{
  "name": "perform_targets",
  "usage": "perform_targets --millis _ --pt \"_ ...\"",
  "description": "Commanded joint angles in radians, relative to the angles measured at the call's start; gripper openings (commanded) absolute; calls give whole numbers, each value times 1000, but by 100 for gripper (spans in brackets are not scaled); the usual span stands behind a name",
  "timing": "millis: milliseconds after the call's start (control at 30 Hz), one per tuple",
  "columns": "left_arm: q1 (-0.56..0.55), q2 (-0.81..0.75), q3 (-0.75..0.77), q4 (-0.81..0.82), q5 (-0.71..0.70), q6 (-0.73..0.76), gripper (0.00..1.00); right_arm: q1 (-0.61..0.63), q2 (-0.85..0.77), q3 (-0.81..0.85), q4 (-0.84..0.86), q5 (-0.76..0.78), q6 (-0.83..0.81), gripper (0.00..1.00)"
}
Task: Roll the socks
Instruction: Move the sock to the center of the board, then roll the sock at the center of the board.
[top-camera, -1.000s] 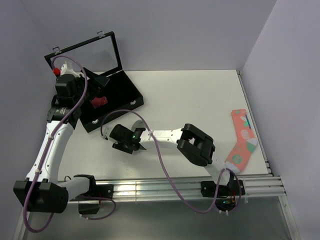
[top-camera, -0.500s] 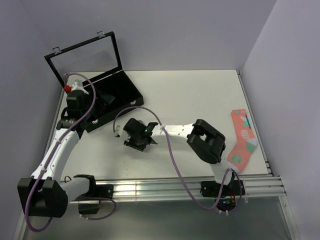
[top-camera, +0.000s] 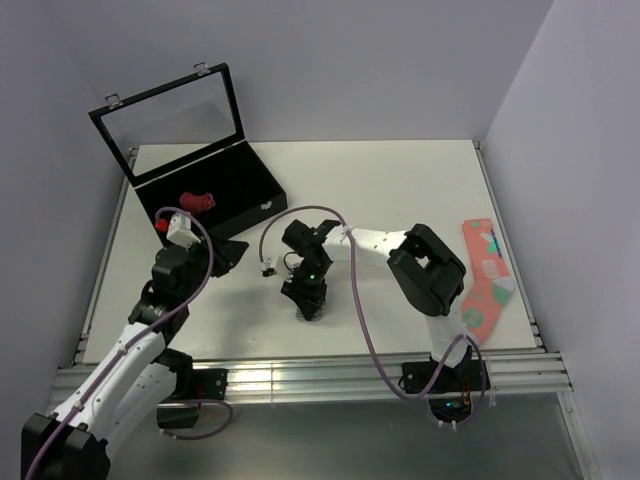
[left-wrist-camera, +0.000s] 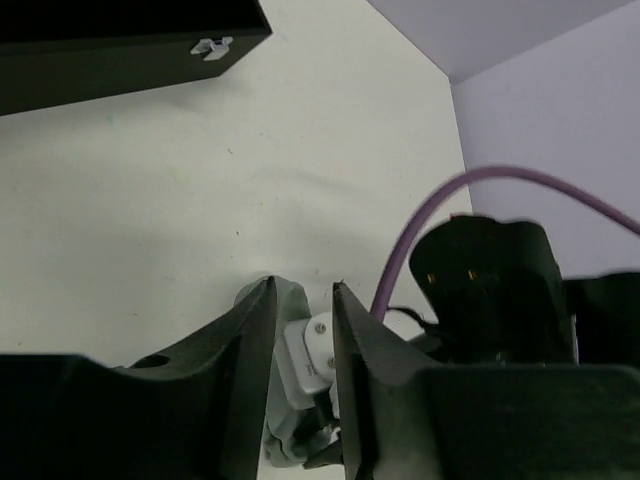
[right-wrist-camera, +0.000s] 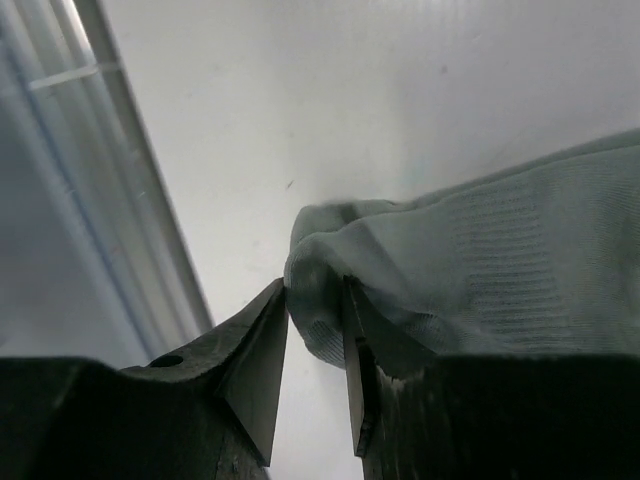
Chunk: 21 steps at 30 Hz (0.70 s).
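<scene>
Pinching a fold of grey sock (right-wrist-camera: 480, 270) on the worktop (top-camera: 400, 180) with right jaws; holding left jaws slightly apart, empty.

I have bare worktop (top-camera: 400, 180) across the back and middle right. The open black case (top-camera: 250, 190) blocks the back left; the right arm (top-camera: 375, 241), its purple cable (top-camera: 356, 292) and the pinched grey sock (right-wrist-camera: 480, 260) crowd the centre front.

A case (top-camera: 240, 185) stands at the table's (top-camera: 400, 180) back-left corner, a sock (top-camera: 197, 202) in it. A second sock (right-wrist-camera: 500, 260) lies mid-table, nearer the front edge. A third sock (top-camera: 482, 280) lies along the right edge.
</scene>
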Motion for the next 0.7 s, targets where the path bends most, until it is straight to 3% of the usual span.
perform_targets --millis 0,133,267,467,667 --pt "-54 -42 -80 206 9 8 33 -75 58 81 -177 -217 -91 35" --pt "-138 -3 -143 330 0 16 30 -143 149 183 -311 -295 -152 35" --pt "-236 81 -219 462 -98 59 32 -167 204 231 -308 -274 -138 35" --pt "-327 158 -261 556 -145 63 40 -167 109 114 -147 -184 -72 42" --pt "-350 173 -244 574 -125 105 39 -164 16 77 -112 -176 -66 45"
